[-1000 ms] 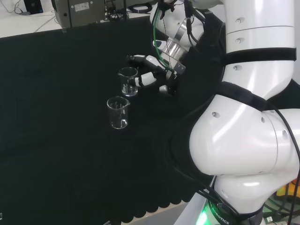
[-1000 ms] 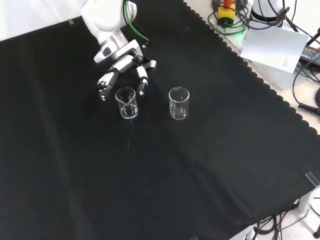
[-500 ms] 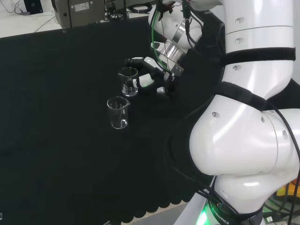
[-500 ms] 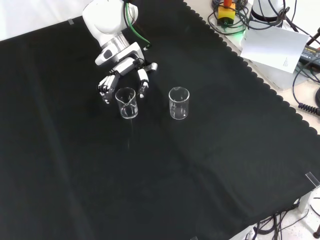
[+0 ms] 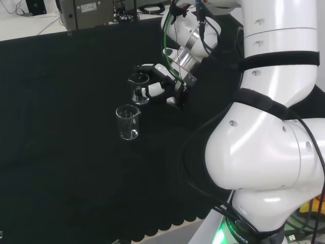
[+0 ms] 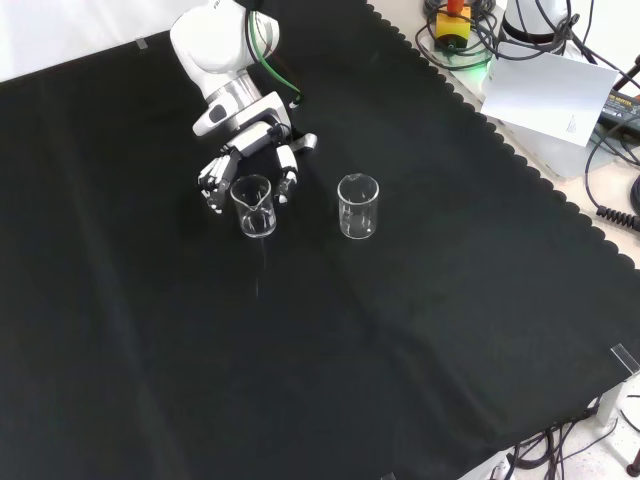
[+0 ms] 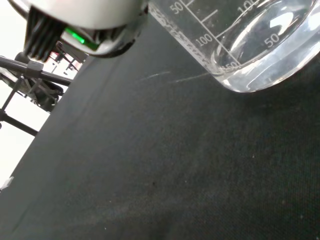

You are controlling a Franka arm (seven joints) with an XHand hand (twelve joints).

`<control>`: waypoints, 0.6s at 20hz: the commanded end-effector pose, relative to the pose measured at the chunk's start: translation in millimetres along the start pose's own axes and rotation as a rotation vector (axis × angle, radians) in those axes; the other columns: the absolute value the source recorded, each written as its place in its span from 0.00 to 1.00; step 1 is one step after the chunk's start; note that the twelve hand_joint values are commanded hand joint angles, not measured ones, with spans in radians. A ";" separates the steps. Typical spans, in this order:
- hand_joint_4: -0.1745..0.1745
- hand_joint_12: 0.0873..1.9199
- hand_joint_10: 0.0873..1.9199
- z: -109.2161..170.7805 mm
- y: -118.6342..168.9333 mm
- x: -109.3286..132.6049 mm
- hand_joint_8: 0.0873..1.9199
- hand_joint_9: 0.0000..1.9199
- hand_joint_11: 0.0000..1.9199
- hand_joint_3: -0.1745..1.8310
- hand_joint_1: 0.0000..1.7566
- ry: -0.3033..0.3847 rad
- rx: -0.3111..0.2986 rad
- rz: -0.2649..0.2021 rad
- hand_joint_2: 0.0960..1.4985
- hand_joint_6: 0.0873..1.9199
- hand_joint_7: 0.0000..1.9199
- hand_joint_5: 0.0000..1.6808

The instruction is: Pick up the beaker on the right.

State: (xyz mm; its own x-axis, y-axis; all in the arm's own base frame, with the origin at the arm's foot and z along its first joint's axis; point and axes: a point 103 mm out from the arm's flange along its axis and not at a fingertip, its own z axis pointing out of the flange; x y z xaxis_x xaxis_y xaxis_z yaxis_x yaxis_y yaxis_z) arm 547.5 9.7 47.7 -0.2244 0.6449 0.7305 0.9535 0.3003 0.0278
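Beside the far beaker (image 5: 139, 87), the one that stands upright on the black cloth (image 6: 330, 340) right next to my hand (image 6: 250, 150), I am at the reaching step: nothing is lifted yet. In the front view this beaker (image 6: 253, 205) sits just below my palm, with my fingers (image 6: 213, 186) coming down along one side of it and my thumb (image 6: 287, 172) along the other, so the glass stands in the gap between them. I judge it to be the task's beaker, since in the head view it is the one to the right of the second beaker (image 5: 127, 121), which stands apart and nearer the camera.

My hand is spread wide and relaxed, holding nothing. I cannot tell whether any fingertip already touches the glass; in both wide views they look just beside the wall, not curled round it. Past my palm, the wrist view shows the beaker's base (image 7: 260, 60) resting flat on the cloth, close and large.

The next move, as I judge it, calls for closing fingers and thumb around the wall below the rim, squarely enough that the clear glass neither tips nor slides, then lifting straight up from the cloth.
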 end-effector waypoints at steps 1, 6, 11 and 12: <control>0.30 0.70 0.29 2.9 2.5 -2.8 0.38 0.28 0.08 0.44 0.54 0.030 -0.023 -0.016 0.28 0.01 0.20 0.32; 0.30 0.70 0.29 4.7 4.9 -1.3 0.38 0.28 0.08 0.44 0.54 0.045 -0.030 -0.045 0.28 0.02 0.20 0.33; 0.30 0.70 0.29 8.9 7.6 -0.5 0.38 0.29 0.09 0.45 0.54 0.051 -0.017 -0.050 0.28 0.04 0.21 0.33; 0.30 0.70 0.29 8.9 7.8 -1.2 0.38 0.30 0.09 0.45 0.54 0.056 -0.014 -0.046 0.28 0.05 0.21 0.33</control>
State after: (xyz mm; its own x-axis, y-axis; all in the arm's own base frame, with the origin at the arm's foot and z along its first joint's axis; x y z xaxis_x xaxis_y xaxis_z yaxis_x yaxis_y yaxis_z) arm 553.3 15.7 42.4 -0.2611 0.5966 0.7589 0.9464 0.3132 0.0794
